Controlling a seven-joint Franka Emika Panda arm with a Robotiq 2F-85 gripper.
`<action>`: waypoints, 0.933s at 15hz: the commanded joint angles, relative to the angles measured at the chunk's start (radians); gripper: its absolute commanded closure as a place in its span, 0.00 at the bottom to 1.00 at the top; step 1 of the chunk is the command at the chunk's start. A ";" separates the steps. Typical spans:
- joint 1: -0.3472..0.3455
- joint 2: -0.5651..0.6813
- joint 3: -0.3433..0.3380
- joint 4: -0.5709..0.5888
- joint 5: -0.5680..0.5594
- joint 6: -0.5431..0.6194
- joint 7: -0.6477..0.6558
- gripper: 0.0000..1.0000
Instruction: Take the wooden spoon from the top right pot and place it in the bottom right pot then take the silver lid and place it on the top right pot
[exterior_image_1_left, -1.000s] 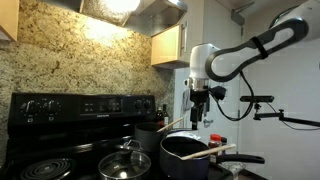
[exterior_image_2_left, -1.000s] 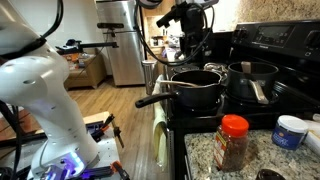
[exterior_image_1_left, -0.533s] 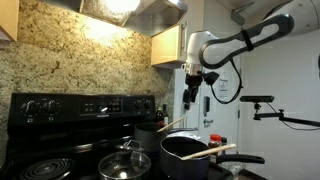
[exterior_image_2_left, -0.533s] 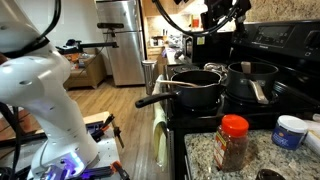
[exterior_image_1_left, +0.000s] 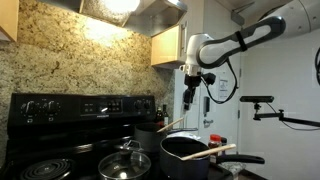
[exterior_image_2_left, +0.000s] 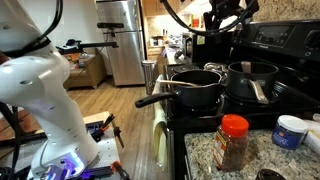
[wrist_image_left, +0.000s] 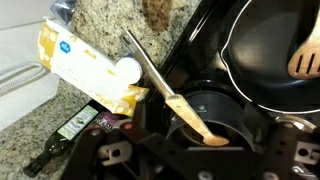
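Note:
The small grey pot (exterior_image_1_left: 148, 137) stands at the back right of the stove, with the wooden spoon (exterior_image_1_left: 173, 125) leaning in it, handle out toward the counter. It also shows in an exterior view (exterior_image_2_left: 250, 75) and in the wrist view (wrist_image_left: 225, 105), as does the spoon (wrist_image_left: 160, 85). The wide black pot (exterior_image_1_left: 188, 158) (exterior_image_2_left: 195, 90) (wrist_image_left: 255, 60) sits in front with a thicker wooden utensil (exterior_image_1_left: 212, 152) across it. The silver lid (exterior_image_1_left: 125, 164) lies mid-stove, between the burners. My gripper (exterior_image_1_left: 188, 97) (exterior_image_2_left: 225, 15) (wrist_image_left: 190, 165) hovers high above the small pot, open and empty.
A yellow package (wrist_image_left: 85, 70) and a dark bottle (wrist_image_left: 60, 140) lie on the granite counter beside the stove. A red-capped spice jar (exterior_image_2_left: 232, 140) and a white-lidded blue tub (exterior_image_2_left: 290, 130) stand on the counter. The stove's back panel (exterior_image_1_left: 85, 104) and range hood (exterior_image_1_left: 130, 10) are near.
My gripper has moved from above the black pot toward the back of the stove, over the small pot, mostly in the first half second. The pots, spoon and lid have not moved.

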 joint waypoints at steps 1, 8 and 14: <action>0.014 0.107 -0.039 0.132 0.102 -0.044 -0.212 0.00; 0.000 0.297 -0.022 0.335 0.093 -0.262 -0.196 0.00; -0.004 0.431 -0.005 0.457 0.092 -0.300 -0.223 0.00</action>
